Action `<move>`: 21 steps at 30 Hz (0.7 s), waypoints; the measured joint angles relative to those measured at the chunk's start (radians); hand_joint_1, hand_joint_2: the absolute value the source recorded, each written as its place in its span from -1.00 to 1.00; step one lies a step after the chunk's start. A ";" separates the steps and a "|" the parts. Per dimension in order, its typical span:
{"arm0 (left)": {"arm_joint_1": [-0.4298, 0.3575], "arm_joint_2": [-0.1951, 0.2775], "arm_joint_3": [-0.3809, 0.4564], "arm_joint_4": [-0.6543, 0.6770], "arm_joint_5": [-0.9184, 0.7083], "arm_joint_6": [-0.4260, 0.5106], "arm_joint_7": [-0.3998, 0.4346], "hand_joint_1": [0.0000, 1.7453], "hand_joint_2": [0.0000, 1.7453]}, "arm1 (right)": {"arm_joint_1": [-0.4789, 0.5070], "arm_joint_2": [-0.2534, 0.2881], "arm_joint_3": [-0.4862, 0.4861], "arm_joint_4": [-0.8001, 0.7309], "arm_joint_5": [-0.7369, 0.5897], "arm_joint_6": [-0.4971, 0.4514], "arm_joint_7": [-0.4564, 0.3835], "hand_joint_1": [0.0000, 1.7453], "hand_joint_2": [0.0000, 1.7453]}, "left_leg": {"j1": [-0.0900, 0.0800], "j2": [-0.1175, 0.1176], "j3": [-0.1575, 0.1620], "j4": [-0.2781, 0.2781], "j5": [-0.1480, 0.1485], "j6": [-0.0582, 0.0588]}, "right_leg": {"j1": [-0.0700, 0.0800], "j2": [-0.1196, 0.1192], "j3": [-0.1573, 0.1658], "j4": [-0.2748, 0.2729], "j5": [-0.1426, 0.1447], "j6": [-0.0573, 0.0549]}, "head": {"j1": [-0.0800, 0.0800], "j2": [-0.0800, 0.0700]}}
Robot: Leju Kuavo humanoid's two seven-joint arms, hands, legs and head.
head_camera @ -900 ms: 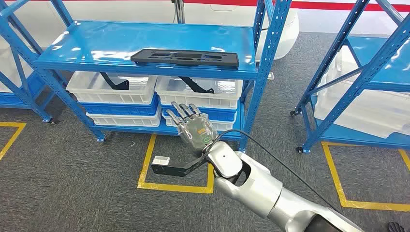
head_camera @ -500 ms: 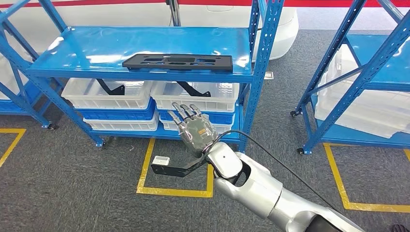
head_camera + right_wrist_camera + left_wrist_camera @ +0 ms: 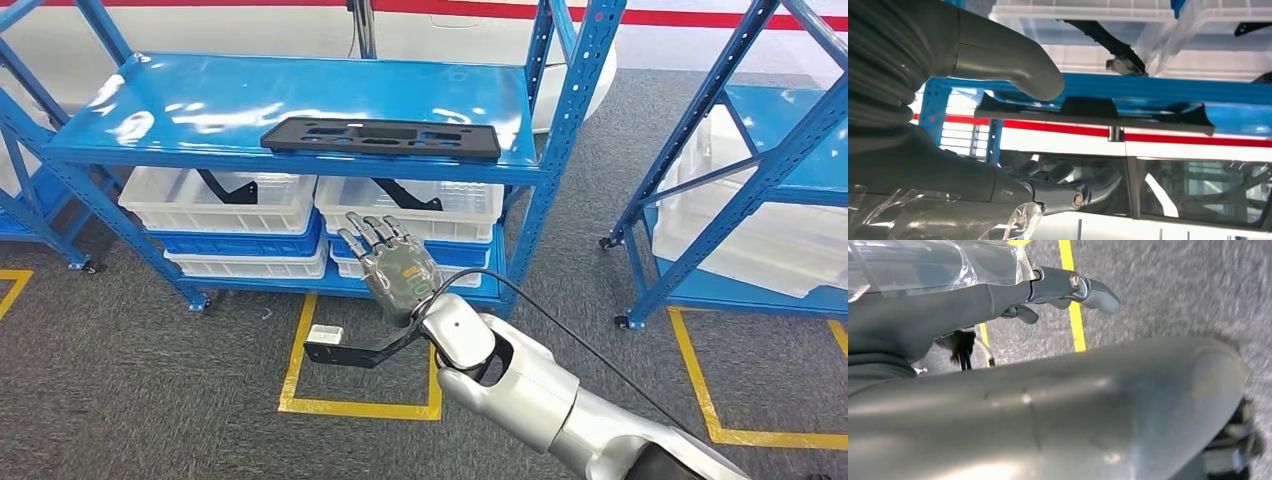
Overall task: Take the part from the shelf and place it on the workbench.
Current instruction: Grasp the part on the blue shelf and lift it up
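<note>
Nearest to us, the robot's silver right arm [image 3: 530, 390] rises from about five o'clock toward the centre of the scene, a black cable looping over it. At its end the right hand [image 3: 392, 265] is raised with its back toward us, fingers [image 3: 366, 229] spread and pointing up toward twelve o'clock, holding nothing; it looks posed that way so it can slide over a flat piece and close on it from the front edge. The left hand [image 3: 1068, 287] appears in its own wrist camera, hanging above grey carpet and a yellow floor line, fingers partly curled with nothing in them; whether they are fully closed I cannot tell. Just beyond the right hand stands a blue metal shelf unit [image 3: 300, 100]. On its lower level, clear plastic bins [image 3: 410, 205] sit on blue trays, each holding a dark bracket. On the upper shelf, at about twelve o'clock from the hand, lies the part [image 3: 382, 138]: a long, flat black plate with cut-outs, resting near the front edge, presumably left there for easy reach. The hand is well below it and apart from it. A second blue rack [image 3: 720, 170] stands at two o'clock. The reach has begun, but no grasp is made.
</note>
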 joint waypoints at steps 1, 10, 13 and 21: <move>0.000 0.000 0.000 0.000 0.001 0.000 0.000 -1.00 -1.00 | 0.000 0.000 0.000 0.000 0.000 0.000 0.000 -1.00 1.00 | -0.001 0.000 0.004 0.000 -0.004 0.006 | 0.000 -0.002 -0.037 0.070 -0.027 0.002 | 0.000 0.000; 0.000 -0.002 0.000 0.000 0.003 -0.001 -0.002 -1.00 -1.00 | 0.004 0.000 0.002 0.000 -0.001 0.000 0.000 -1.00 1.00 | -0.015 -0.005 0.061 0.000 -0.056 -0.002 | 0.016 -0.008 -0.046 -0.057 0.110 -0.032 | 0.000 0.000; -0.001 -0.003 0.000 0.000 0.002 -0.001 -0.003 -1.00 -1.00 | 0.002 0.003 0.002 0.000 -0.004 0.000 0.000 -1.00 1.00 | -0.012 -0.003 0.062 0.001 -0.066 -0.019 | 0.017 -0.005 -0.039 -0.069 0.102 -0.043 | 0.000 0.000; 0.001 -0.002 0.000 0.000 0.008 -0.001 -0.004 -1.00 -1.00 | 0.004 0.012 0.006 0.003 -0.013 0.004 -0.006 -1.00 1.00 | 0.003 -0.001 -0.114 0.249 -0.096 -0.050 | 0.009 -0.002 0.008 -0.080 0.071 -0.055 | -0.001 0.000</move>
